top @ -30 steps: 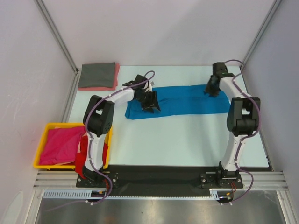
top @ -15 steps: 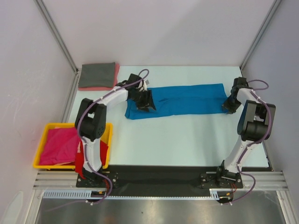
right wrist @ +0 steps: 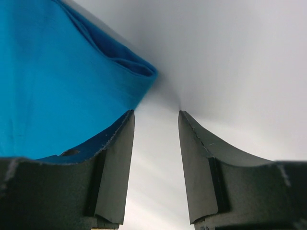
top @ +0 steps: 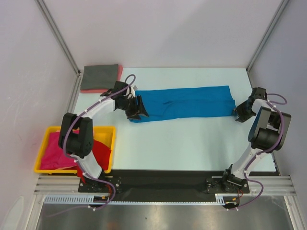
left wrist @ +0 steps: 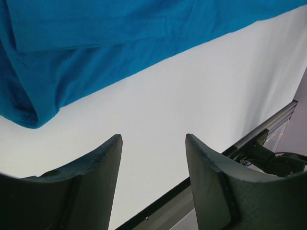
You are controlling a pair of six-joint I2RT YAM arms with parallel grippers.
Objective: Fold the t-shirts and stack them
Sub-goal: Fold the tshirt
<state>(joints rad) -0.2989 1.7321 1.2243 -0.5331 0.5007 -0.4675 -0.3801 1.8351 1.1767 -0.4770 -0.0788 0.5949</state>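
Note:
The bright blue t-shirt [top: 184,101] lies folded into a long strip across the far half of the table. My left gripper [top: 135,108] is open and empty at the strip's left end; its wrist view shows the blue cloth [left wrist: 96,52] just beyond the fingers. My right gripper [top: 241,113] is open and empty at the strip's right end, where the wrist view shows a blue corner [right wrist: 57,81] beside the left finger. A folded dark grey t-shirt [top: 100,76] lies on a salmon pink one [top: 103,89] at the far left. Magenta [top: 57,151] and red [top: 98,151] t-shirts sit in the bin.
The yellow plastic bin [top: 111,146] stands at the near left beside the left arm's base. Enclosure walls and metal posts border the table on three sides. The black rail [top: 163,177] runs along the near edge.
Both grippers moved outward off the blue shirt: the left slid left to the strip's left end, the right swung right and nearer, past its right end. The strip lies about as long and flat as before.

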